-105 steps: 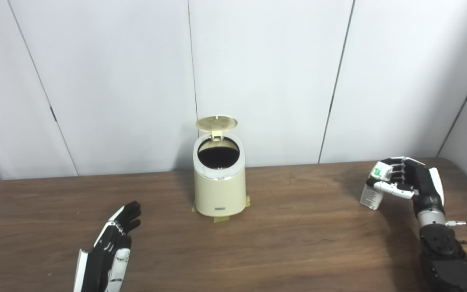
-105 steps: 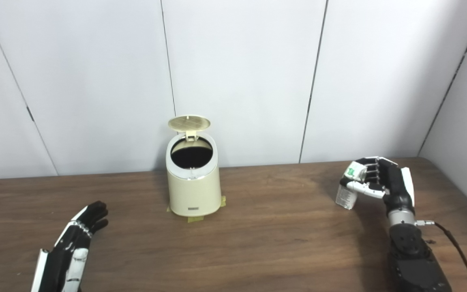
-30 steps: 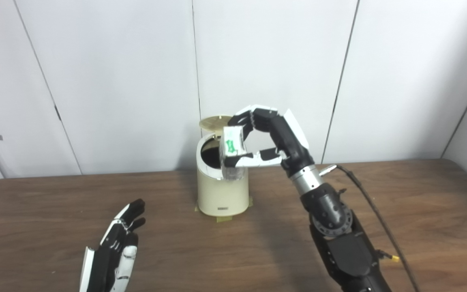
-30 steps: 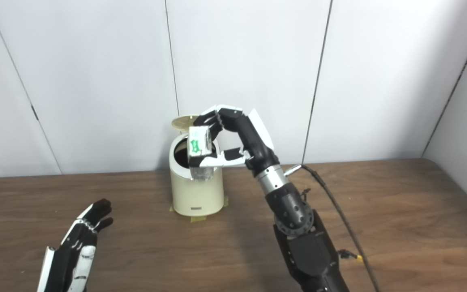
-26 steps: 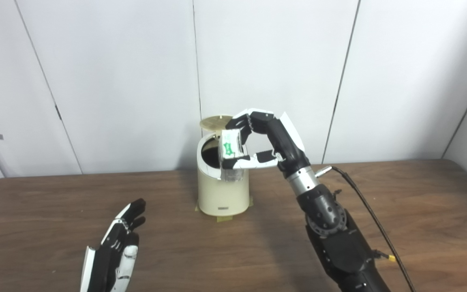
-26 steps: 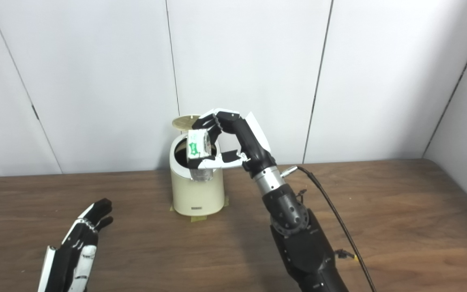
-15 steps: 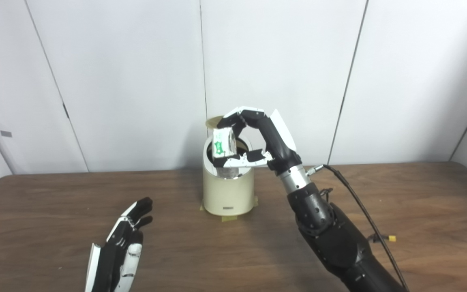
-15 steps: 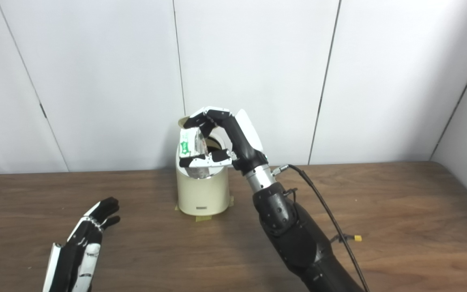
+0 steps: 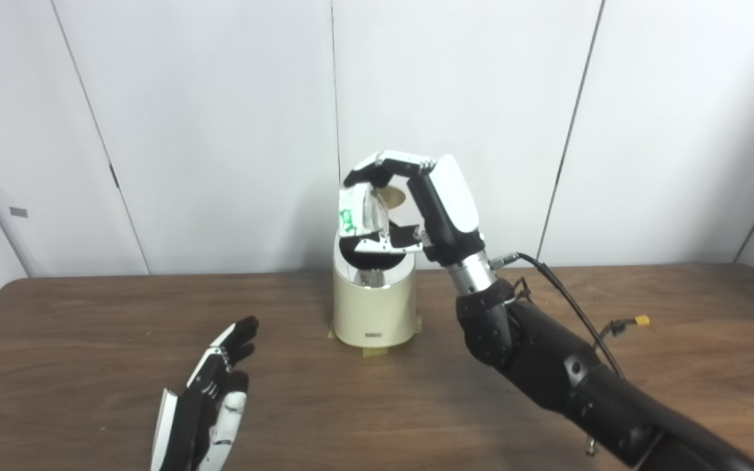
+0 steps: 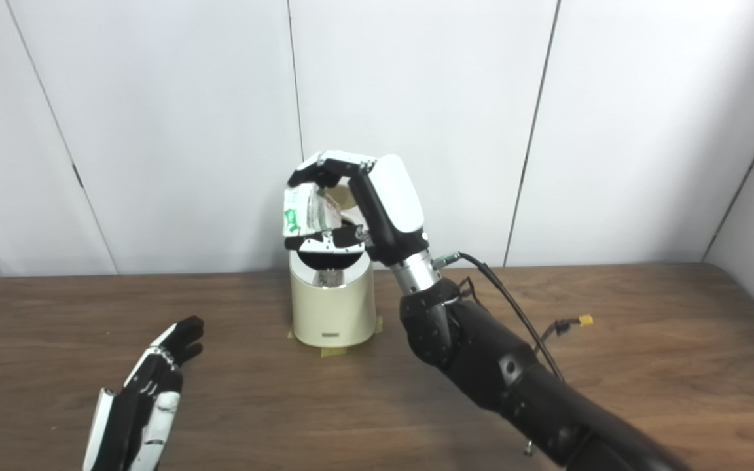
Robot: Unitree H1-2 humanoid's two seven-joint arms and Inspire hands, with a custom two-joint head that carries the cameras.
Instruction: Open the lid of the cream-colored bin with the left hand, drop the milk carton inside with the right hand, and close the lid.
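Observation:
The cream-colored bin (image 9: 374, 307) stands at the back middle of the table with its round lid (image 9: 395, 196) tipped up behind the dark opening. My right hand (image 9: 410, 209) hovers directly over that opening, shut on the white milk carton (image 9: 356, 212) with green print. The carton hangs just above the rim, tilted, and hides part of the opening. My left hand (image 9: 210, 399) rests open near the table's front left, fingers spread, well away from the bin.
Yellow tape tabs (image 9: 373, 350) mark the bin's base on the brown table (image 9: 89, 366). A black cable with a yellow connector (image 9: 641, 320) trails from my right forearm. White wall panels stand close behind the bin.
My right hand has carried the carton from the table's right side to a spot over the bin's opening, rising a little in the last half second. The camera has shifted. My left hand stays put.

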